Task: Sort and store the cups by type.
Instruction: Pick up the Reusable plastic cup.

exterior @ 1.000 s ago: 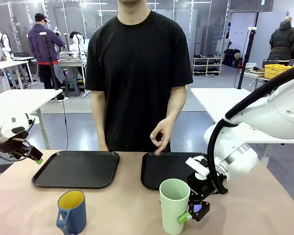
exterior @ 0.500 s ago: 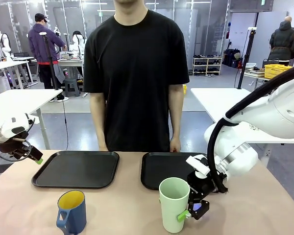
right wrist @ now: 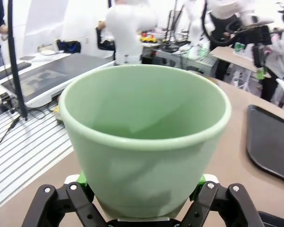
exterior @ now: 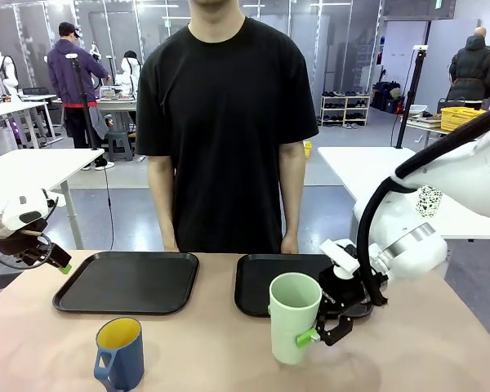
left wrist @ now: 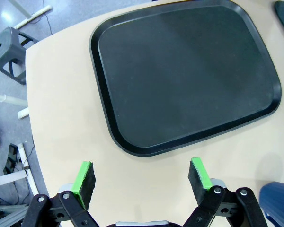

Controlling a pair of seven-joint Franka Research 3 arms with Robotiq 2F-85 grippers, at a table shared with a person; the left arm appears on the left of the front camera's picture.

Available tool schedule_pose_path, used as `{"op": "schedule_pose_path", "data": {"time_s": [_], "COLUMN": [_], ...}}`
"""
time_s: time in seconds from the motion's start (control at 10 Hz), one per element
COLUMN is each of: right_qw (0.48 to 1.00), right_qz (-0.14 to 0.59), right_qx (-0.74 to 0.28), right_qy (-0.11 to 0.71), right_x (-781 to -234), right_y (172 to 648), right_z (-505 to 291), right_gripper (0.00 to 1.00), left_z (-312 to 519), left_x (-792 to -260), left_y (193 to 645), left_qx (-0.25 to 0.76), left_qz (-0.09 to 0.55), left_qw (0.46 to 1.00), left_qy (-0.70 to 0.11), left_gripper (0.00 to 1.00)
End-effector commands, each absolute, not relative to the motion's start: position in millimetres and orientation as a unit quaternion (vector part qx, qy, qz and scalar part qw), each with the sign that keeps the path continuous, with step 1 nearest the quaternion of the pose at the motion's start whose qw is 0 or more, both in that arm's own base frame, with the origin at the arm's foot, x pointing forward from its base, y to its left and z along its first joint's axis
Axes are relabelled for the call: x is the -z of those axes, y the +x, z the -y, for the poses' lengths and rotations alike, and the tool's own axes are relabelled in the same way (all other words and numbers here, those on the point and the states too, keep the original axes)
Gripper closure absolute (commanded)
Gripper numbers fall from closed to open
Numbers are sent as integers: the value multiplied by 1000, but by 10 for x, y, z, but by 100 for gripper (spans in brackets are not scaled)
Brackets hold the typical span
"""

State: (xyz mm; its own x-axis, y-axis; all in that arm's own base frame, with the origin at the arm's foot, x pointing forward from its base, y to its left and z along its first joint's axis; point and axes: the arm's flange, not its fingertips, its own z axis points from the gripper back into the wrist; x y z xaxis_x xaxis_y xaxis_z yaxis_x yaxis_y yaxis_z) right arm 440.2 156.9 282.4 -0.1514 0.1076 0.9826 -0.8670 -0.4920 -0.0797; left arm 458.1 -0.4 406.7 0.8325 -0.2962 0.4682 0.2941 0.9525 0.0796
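Note:
The pale mint-green tumbler hangs slightly tilted just above the table, in front of the right black tray. My right gripper is shut on its lower body. In the right wrist view the tumbler rises between the two green pads. The dark blue mug with its yellow inside stands at the near left, in front of the left black tray. My left gripper hovers open at the table's left edge. Its own view shows the left gripper with nothing between the fingers, above bare table near the left tray.
A person in a black T-shirt stands at the far side behind both trays, arms hanging down. The blue mug's edge peeks in at the left wrist view's bottom right corner. Both trays hold nothing.
The right gripper has raised the tumbler off the table and carried it a little toward the right tray. The person's hand dropped to their side. The left arm stayed still.

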Motion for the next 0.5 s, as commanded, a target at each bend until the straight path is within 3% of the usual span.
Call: {"op": "schedule_pose_path", "data": {"time_s": [0.0, 0.4], "right_qw": [375, 420], "right_qz": [419, 487], "right_qx": [-643, -591], "right_qy": [520, 486], "right_x": [-2933, -3051], "right_y": [4334, 4410], "right_z": [-1518, -1453], "right_gripper": [35, 35], "left_z": [-18, -18], "left_x": [-4087, -4087], "left_y": [4574, 4574], "left_qx": [156, 156], "left_qz": [247, 247], "left_qw": [956, 956], "left_qy": [2, 2], "left_gripper": [0, 0]}}
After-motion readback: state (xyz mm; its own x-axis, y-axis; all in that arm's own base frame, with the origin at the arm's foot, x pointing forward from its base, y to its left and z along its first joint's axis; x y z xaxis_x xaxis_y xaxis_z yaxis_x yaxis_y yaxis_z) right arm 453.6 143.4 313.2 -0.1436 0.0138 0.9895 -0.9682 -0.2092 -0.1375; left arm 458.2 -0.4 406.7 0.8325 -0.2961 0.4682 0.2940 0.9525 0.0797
